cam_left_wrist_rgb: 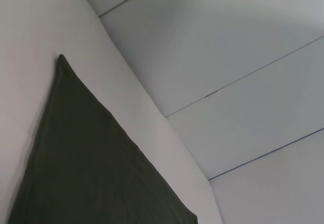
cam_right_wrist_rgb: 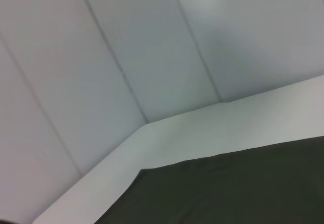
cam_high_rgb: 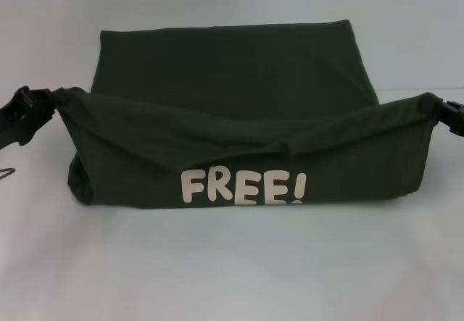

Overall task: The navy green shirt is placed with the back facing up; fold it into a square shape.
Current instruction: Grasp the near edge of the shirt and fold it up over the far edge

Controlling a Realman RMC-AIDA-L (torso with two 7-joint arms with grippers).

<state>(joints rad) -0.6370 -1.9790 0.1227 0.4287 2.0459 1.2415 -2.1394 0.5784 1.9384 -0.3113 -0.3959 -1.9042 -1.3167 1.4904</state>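
Note:
The dark olive-green shirt [cam_high_rgb: 232, 82] lies on the white table [cam_high_rgb: 232, 263], its near part lifted and stretched between my two grippers. The raised fold hangs down and shows cream "FREE!" lettering [cam_high_rgb: 243, 187]. My left gripper [cam_high_rgb: 51, 103] is shut on the shirt's left corner, held above the table. My right gripper [cam_high_rgb: 433, 109] is shut on the right corner at about the same height. The far part of the shirt lies flat. The shirt also shows in the left wrist view [cam_left_wrist_rgb: 86, 168] and in the right wrist view [cam_right_wrist_rgb: 228, 188]; neither shows fingers.
The white table runs wide in front of the shirt and to both sides. A white panelled wall [cam_left_wrist_rgb: 228, 57] stands behind the table's far edge. A thin dark cable hangs below my left arm.

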